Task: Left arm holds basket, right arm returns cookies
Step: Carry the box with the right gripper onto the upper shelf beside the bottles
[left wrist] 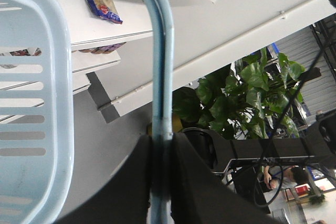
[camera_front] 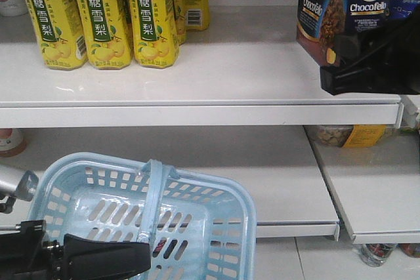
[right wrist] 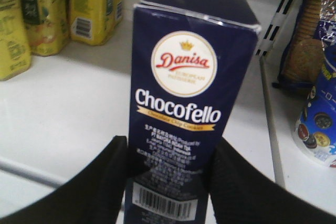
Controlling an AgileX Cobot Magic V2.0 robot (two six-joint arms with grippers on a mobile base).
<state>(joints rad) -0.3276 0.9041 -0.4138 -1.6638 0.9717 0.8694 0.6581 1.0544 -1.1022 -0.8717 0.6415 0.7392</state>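
**Q:** what's the rig showing on your end?

**A:** Biggest thing first: the white shelf (camera_front: 197, 90) fills the front view. The basket (camera_front: 197, 214) sits low at about 7 o'clock, below the shelf edge. My left gripper (left wrist: 161, 182) is clenched on the basket's handle (left wrist: 160, 66); in the left wrist view the black fingers press it from both sides, barely parted. The yellow drink cartons (camera_front: 105, 18) stand up at 11 o'clock on the shelf.

**Q:** and the cookies?

**A:** The cookies (camera_front: 341, 11) are at 2 o'clock in the front view, over the right end of the shelf. The right gripper (right wrist: 168, 182) is grasping the carton's lower end, fingers (right wrist: 110, 182) spread just to the box's width, touching both sides near the barcode. I can't tell whether it's resting on the shelf.
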